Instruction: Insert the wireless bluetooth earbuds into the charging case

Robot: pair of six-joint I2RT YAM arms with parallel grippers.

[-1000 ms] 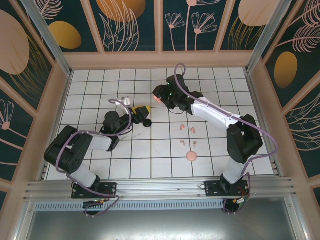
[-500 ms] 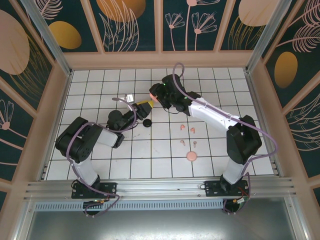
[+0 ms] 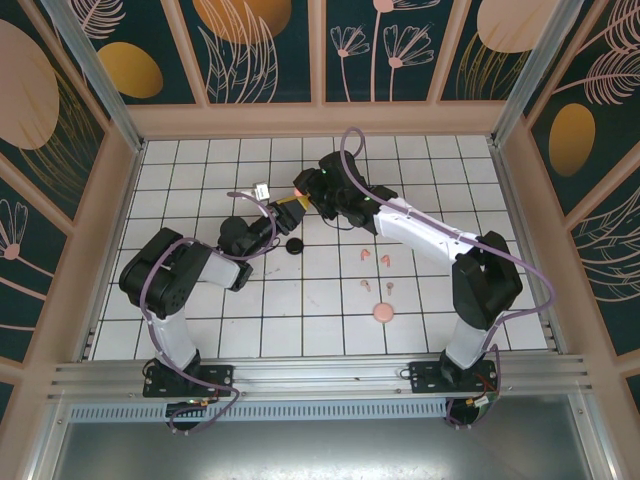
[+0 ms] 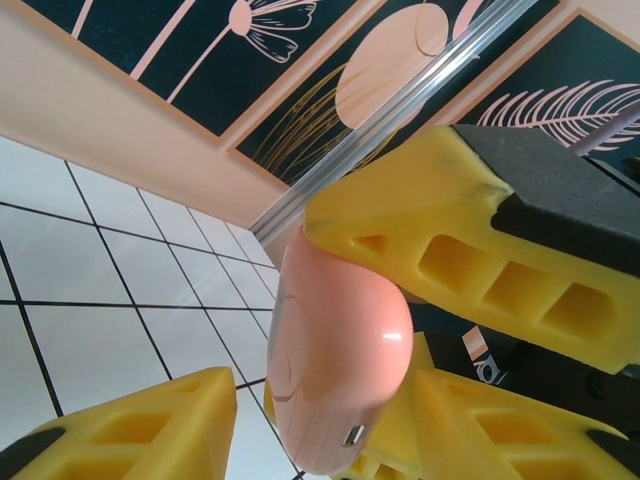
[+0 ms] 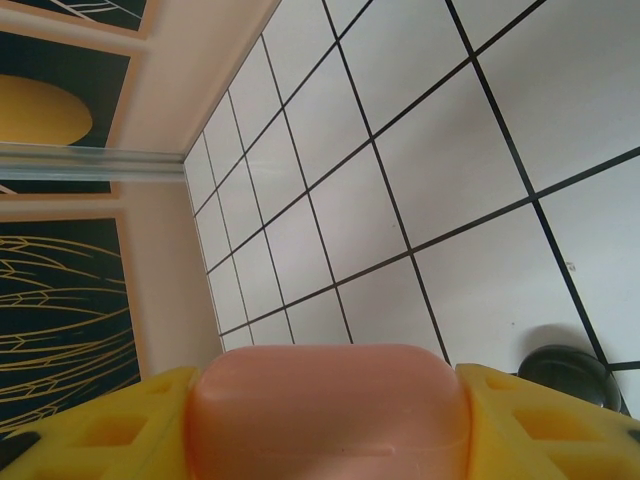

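A: Mid-floor, under the right forearm: pale pink earbuds (image 3: pixel 366 256), tiny and stemmed, loose on glossy white tile (image 3: pixel 200 190), well apart from all fingers.

B: Noted. Right gripper (image 5: pixel 325 425) clamped on smooth rounded pink case (image 4: pixel 335 370). Left gripper (image 3: pixel 286 208) fingers apart, hollow-celled yellow plastic flanking that case.

Pale pink case (image 5: pixel 325 410), yellow fingers (image 5: pixel 100 430), white floor (image 5: pixel 450 180) with black grid lines
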